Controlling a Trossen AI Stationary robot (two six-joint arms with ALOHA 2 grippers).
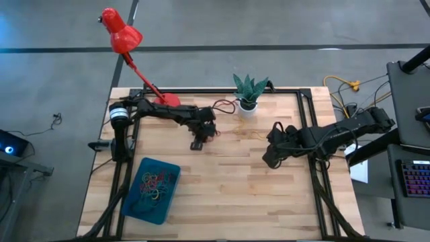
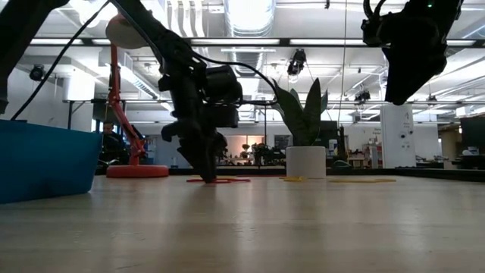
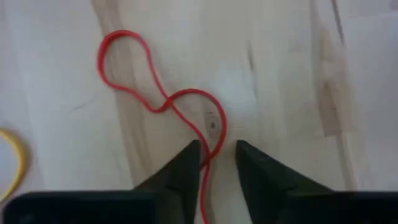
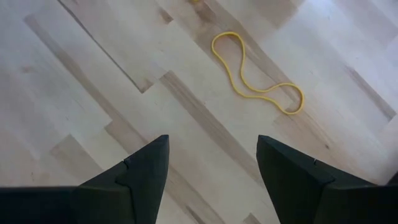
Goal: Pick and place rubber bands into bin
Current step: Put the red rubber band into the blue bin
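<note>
Many rubber bands (image 1: 153, 185) lie already in the bin (image 1: 132, 207), a shallow teal-blue tray that stands near the front left corner of the wooden table (image 1: 228, 195). They make a loose tangle of red, yellow, green and dark loops on its floor, more toward the far half of the tray. From table height only the blue wall of the bin shows, and what is inside is hidden.

Two more things stand at the back edge: a white plant pot (image 1: 247, 107) that holds a green spiky plant (image 1: 250, 87), and beside it to the left the round base of a red lamp (image 1: 166, 100).

On the bare wood in the middle a red rubber band (image 3: 163, 99) lies flat, bent like a figure eight. The left gripper (image 3: 217, 163) is down at the table over one end of this band. Its fingers stand only a little apart, and the red strand runs through the narrow gap between them; I cannot tell if they pinch it already.

The right gripper (image 4: 211, 165) hangs above the table at the right side, with its fingers wide apart and nothing between them. A yellow rubber band (image 4: 255, 74) lies on the wood in front of it, well apart from the bin.
</note>
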